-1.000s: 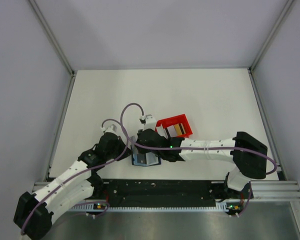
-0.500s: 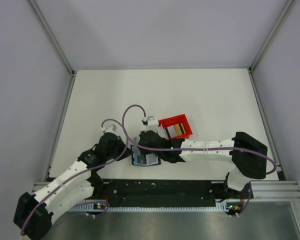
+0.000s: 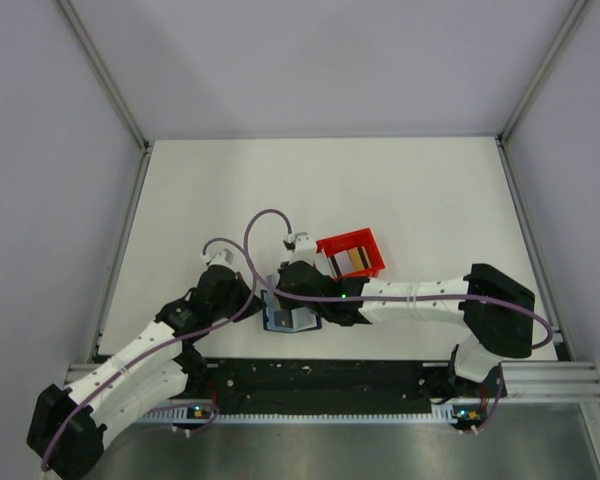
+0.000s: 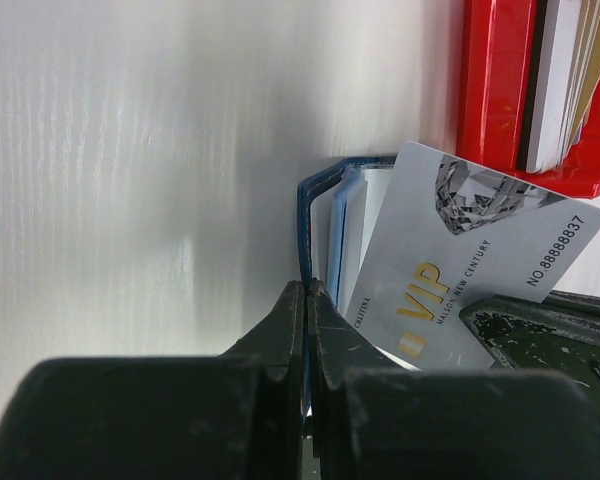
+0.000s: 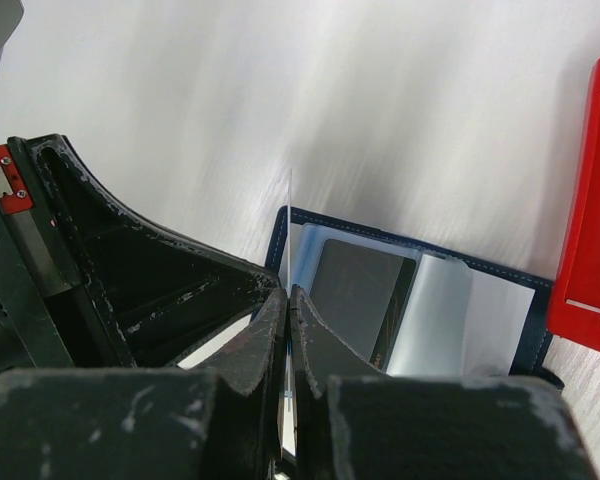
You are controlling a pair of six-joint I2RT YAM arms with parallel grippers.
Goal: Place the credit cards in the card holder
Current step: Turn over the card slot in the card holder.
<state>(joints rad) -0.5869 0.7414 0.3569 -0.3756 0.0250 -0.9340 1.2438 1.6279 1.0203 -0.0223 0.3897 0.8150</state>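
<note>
Worktop [image 3: 400, 190]: red bin [image 3: 345, 243] of cards [image 4: 555, 80], with the open holder [image 5: 435, 310] held up at a tilt just beside it. Left pincer [image 4: 308, 290] clamped on the holder's navy edge; right pincer [image 5: 288, 292] closed on one white card [image 4: 460, 270], tilted over the blue pockets, contact unclear. Step judged: insertion; the next move calls for lining the card's edge up with a pocket slot and sliding it in.

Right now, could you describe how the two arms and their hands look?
The left arm and right arm have white links and bulky black joints. A mauve cable loops along each. A small green light glows on the right arm. The left hand and right hand have black fingers, scuffed with pale specks.
</note>
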